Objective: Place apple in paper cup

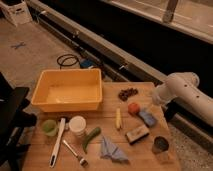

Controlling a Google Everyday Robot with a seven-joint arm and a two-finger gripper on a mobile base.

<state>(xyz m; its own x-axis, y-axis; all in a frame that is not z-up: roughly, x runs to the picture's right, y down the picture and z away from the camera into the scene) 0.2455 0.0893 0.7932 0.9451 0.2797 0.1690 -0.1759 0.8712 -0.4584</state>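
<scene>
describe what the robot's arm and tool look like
The arm is glossy white, made of thick rounded tube segments with a bulbous joint; no cables show. Its tool, close beside the apple, looks pale and slim.

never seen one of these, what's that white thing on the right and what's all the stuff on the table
That is a robot arm. There is one picture, from a camera looking down on a wooden table. The arm's grasping part, the end effector, hangs over the table's right side, just right of the apple, which lies on the wood, not held. The white paper cup stands further left, beside a green cup. Also there: a yellow tub, dark grapes, a sponge, a blue cloth and a dark metal cup.
</scene>
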